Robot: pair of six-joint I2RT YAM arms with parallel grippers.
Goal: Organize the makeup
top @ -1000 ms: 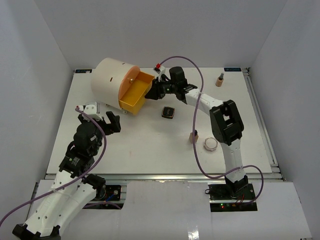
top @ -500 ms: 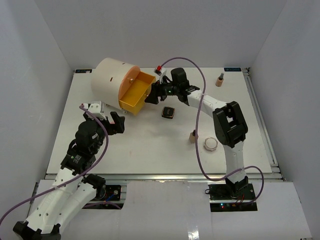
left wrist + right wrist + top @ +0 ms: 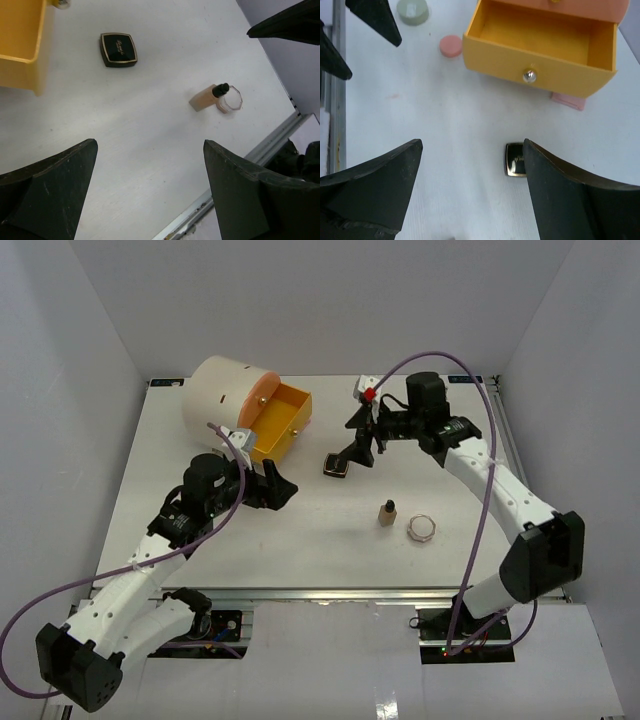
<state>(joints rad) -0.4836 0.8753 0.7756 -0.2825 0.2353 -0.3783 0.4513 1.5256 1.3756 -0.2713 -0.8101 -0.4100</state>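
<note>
Compact (image 3: pixel 337 465), black square with gold rim, tan dark-capped bottle (image 3: pixel 386 512) beside clear round jar (image 3: pixel 421 529) toward near edge of table (image 3: pixel 300 560), left gripper (image 3: pixel 280 485) and right gripper (image 3: pixel 360 452) spread wide, empty

black-gold square compact (image 3: pixel 337 466) lies flat; tan bottle (image 3: pixel 386 513) stands beside clear round jar (image 3: pixel 421 529).
</note>
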